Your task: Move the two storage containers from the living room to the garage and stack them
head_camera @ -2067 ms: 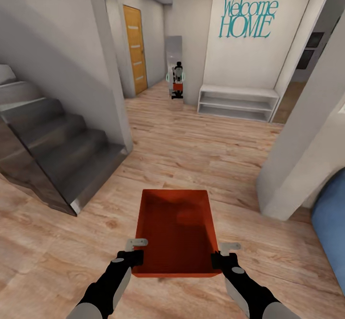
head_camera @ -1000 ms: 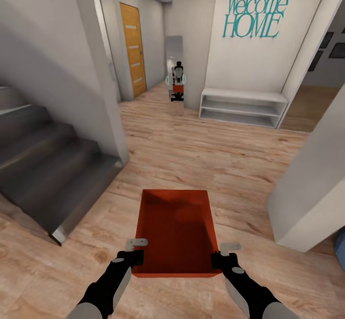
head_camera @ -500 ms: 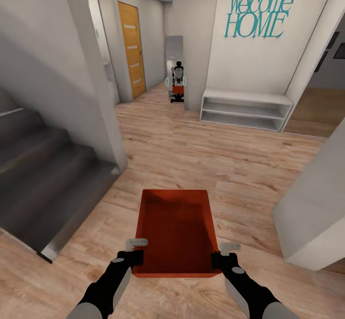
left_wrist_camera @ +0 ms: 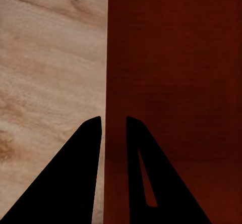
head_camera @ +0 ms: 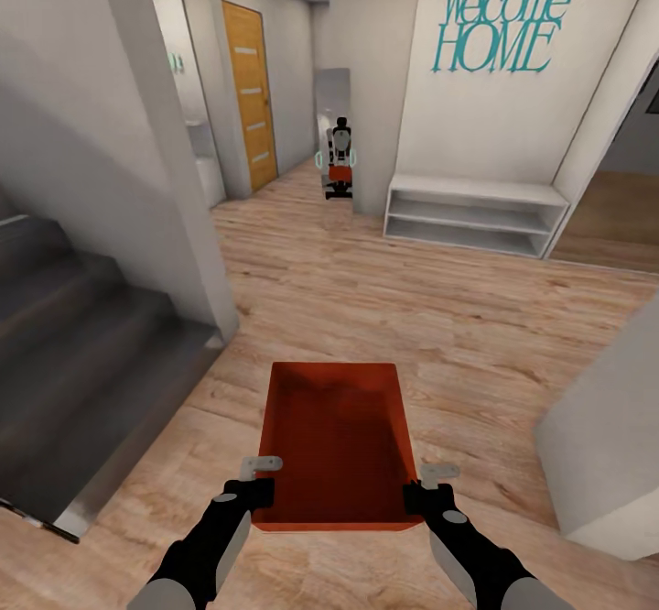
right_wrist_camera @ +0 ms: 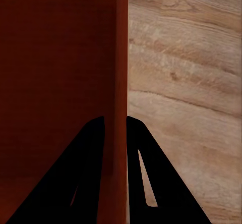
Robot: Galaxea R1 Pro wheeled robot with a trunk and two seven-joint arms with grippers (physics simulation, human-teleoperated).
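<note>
From the head, the storage container [head_camera: 334, 441] rides level over the wood floor [head_camera: 412, 308], left gripper [head_camera: 259, 480] and right gripper [head_camera: 423, 487] pinching opposite side walls, probably to keep it steady in transit. Left wrist: fingers [left_wrist_camera: 83, 173] straddle the thin wall. Right wrist: fingers [right_wrist_camera: 85, 173] clamp likewise.

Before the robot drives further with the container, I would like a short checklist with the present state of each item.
1. Left tool pinching the storage container wall: ok.
2. Right tool pinching the opposite wall: ok.
3. Container level, held above the wood floor: ok.
4. Container inside empty: ok.
5. Path ahead free between the stairs and the white shelf: ok.
6. Garage in sight: not ok, this is a wood-floor hallway.
</note>
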